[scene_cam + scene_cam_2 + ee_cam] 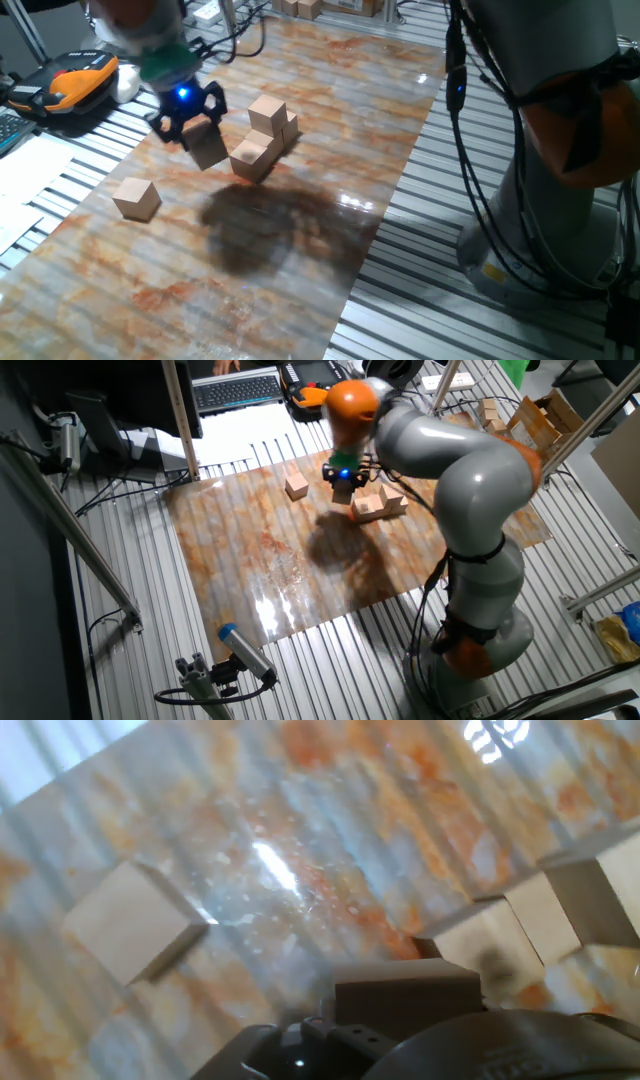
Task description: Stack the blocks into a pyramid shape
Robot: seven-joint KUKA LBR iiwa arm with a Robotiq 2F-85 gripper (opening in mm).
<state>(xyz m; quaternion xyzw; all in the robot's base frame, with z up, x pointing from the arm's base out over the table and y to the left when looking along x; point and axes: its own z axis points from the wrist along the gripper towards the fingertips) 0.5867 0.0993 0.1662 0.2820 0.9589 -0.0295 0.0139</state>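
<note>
The end effector [196, 122] is clamped on one block [207, 143] — tilted, above the tabletop [300, 250], just beside the pile [264, 138].

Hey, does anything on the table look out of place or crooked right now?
One block sits alone, apart from the cluster of blocks. The gripper carries another block tilted above the mat. The cluster looks uneven, not a tidy row.
</note>
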